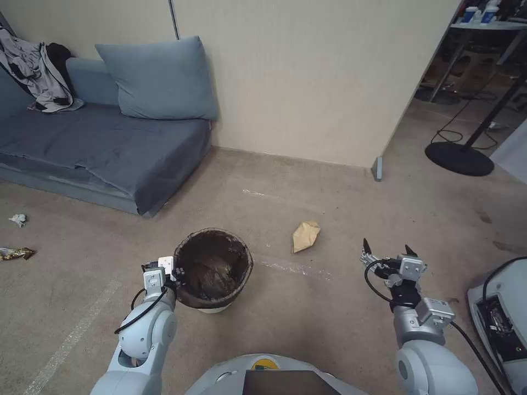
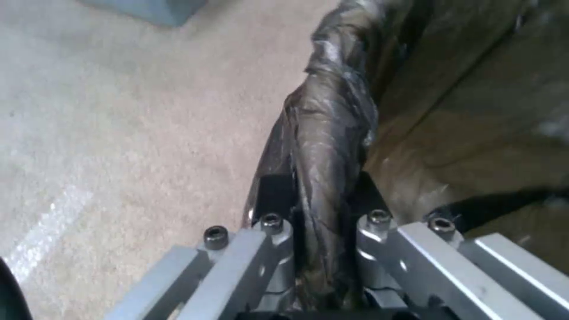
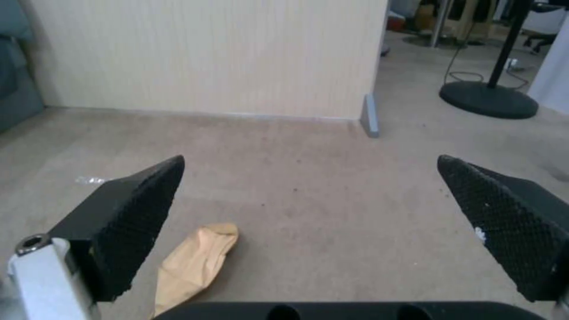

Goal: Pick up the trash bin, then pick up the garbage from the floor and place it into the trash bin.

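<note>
The trash bin (image 1: 213,269), a small white bucket lined with a dark bag, stands on the carpet in front of me. My left gripper (image 1: 174,272) is shut on its bag-covered rim (image 2: 332,120), one finger outside the bin and one inside. A crumpled tan paper (image 1: 305,235), a piece of the garbage, lies to the right of the bin. My right gripper (image 1: 387,248) hovers open and holding nothing, to the right of the paper (image 3: 198,262) and nearer to me. More garbage lies far left: a white paper ball (image 1: 18,219) and a dark wrapper (image 1: 15,253).
A blue sofa (image 1: 104,148) with a pillow stands at the back left against a beige wall (image 1: 307,82). The wall's corner (image 1: 376,167) opens to a room with a black stand base (image 1: 459,158) and cables. A white machine (image 1: 502,318) sits close on my right.
</note>
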Motion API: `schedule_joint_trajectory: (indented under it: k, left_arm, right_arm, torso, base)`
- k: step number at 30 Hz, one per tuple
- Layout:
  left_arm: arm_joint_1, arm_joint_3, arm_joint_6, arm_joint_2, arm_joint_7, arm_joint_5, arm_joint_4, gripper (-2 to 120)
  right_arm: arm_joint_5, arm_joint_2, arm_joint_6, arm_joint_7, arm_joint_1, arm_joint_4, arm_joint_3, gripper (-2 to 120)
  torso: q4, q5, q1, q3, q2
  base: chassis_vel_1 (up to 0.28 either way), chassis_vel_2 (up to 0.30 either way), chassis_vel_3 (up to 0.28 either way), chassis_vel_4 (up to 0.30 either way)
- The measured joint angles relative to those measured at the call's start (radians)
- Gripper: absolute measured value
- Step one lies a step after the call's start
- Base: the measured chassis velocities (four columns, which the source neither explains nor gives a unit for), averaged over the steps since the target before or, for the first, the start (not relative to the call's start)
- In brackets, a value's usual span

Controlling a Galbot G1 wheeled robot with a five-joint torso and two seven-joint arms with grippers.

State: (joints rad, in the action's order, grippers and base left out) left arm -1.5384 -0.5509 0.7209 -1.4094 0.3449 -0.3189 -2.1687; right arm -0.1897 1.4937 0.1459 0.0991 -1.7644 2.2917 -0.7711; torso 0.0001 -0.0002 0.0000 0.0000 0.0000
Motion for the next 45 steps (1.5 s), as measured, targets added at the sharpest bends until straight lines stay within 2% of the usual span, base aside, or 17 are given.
schedule_joint_trajectory:
  k: [10, 20, 22, 26, 31, 45]
  left_arm:
    - [-0.035, -0.025, -0.093, 0.022, -0.024, -0.006, -0.152, 7]
    - [-0.060, -0.033, -0.095, 0.020, -0.027, -0.030, -0.232, 7]
    - [-0.068, -0.033, -0.099, 0.021, -0.037, -0.037, -0.247, 7]
    - [-0.087, -0.034, -0.135, 0.029, -0.107, -0.047, -0.284, 7]
    - [-0.097, -0.038, -0.178, 0.037, -0.166, -0.053, -0.303, 7]
    - [-0.108, -0.036, -0.245, 0.019, -0.218, -0.047, -0.274, 7]
  right_arm:
    - [-0.013, -0.004, 0.011, 0.007, 0.001, 0.027, -0.015, 100]
    - [-0.013, 0.000, 0.009, 0.006, 0.003, 0.019, -0.018, 100]
    - [-0.013, 0.000, 0.009, 0.006, 0.003, 0.019, -0.020, 100]
    - [-0.013, 0.001, 0.006, 0.006, 0.004, 0.015, -0.022, 100]
    - [-0.015, 0.001, 0.005, 0.006, 0.006, 0.013, -0.021, 100]
    - [-0.030, -0.005, 0.005, -0.007, 0.007, 0.018, -0.026, 100]
  torso:
    - [-0.0003, 0.0002, 0.000, 0.000, 0.000]
    - [0.0000, 0.0003, 0.000, 0.000, 0.000]
    - [0.0000, 0.0002, 0.000, 0.000, 0.000]
    - [-0.0002, 0.0003, 0.000, 0.000, 0.000]
    - [-0.0001, 0.0003, 0.000, 0.000, 0.000]
    - [-0.0001, 0.0002, 0.000, 0.000, 0.000]
  base:
    - [0.000, 0.000, 0.000, 0.000]
    - [0.000, 0.000, 0.000, 0.000]
    - [0.000, 0.000, 0.000, 0.000]
    - [0.000, 0.000, 0.000, 0.000]
    - [0.000, 0.000, 0.000, 0.000]
    - [0.000, 0.000, 0.000, 0.000]
